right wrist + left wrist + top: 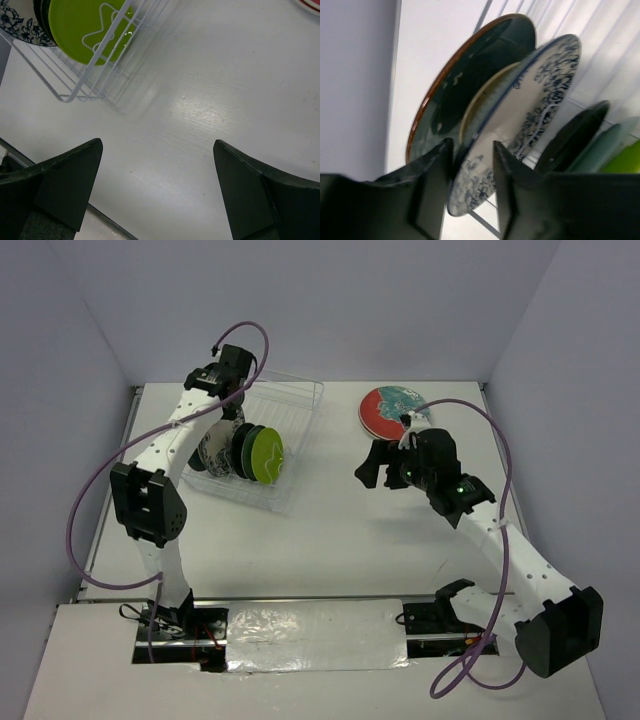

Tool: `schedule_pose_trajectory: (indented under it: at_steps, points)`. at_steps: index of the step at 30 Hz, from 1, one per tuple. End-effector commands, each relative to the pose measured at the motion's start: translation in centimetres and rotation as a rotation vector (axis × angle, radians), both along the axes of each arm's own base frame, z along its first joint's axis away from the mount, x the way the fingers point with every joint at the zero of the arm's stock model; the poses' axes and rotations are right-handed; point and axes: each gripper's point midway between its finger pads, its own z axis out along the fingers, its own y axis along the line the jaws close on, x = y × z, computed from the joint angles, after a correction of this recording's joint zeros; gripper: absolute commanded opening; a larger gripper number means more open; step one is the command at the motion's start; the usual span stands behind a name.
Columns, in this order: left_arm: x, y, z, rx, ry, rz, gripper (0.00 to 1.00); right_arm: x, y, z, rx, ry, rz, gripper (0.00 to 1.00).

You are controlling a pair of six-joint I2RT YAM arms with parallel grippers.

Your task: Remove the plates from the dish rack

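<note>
- Now left gripper [472, 145] straddles white-blue floral plate [540, 95] in dish rack [300, 400] at eleven o'clock; clamped or not, cannot tell.
- At one o'clock, right gripper [156, 145] gapes empty near red-teal plate [385, 410].
</note>
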Motion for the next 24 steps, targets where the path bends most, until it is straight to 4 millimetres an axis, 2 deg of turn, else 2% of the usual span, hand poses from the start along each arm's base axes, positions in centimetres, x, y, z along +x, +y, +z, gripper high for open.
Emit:
schedule_pose_trajectory:
  at_steps: [1,3,10,13,14,15,19,24]
  points:
    - [-0.1,1.1,0.0,0.015,0.005,0.015,0.47,0.1,0.6,2.1,0.026,-0.069,0.007,0.99]
    - [-0.2,1.0,-0.1,0.015,0.013,0.007,0.37,-0.2,0.7,2.2,0.027,-0.074,0.009,0.99]
    - [-1.6,1.3,-1.0,0.027,0.072,-0.002,0.23,-0.8,0.7,3.3,0.042,-0.096,0.002,0.99]
    - [-2.0,1.6,-0.2,0.037,0.061,0.008,0.12,-1.2,0.7,3.8,0.051,-0.108,-0.001,0.99]
    - [-2.0,1.7,0.3,0.04,0.05,0.009,0.03,-1.3,0.7,3.8,0.053,-0.107,0.002,0.99]
    - [-2.0,1.7,0.8,0.04,0.042,0.005,0.0,-1.3,0.7,3.9,0.054,-0.111,0.0,0.99]
    - [-2.2,1.9,2.8,0.046,0.006,-0.008,0.0,-1.7,0.7,4.3,0.065,-0.118,0.0,0.99]
    - [-2.4,1.9,4.4,0.047,-0.028,-0.011,0.0,-2.1,0.6,5.0,0.084,-0.134,0.001,0.99]
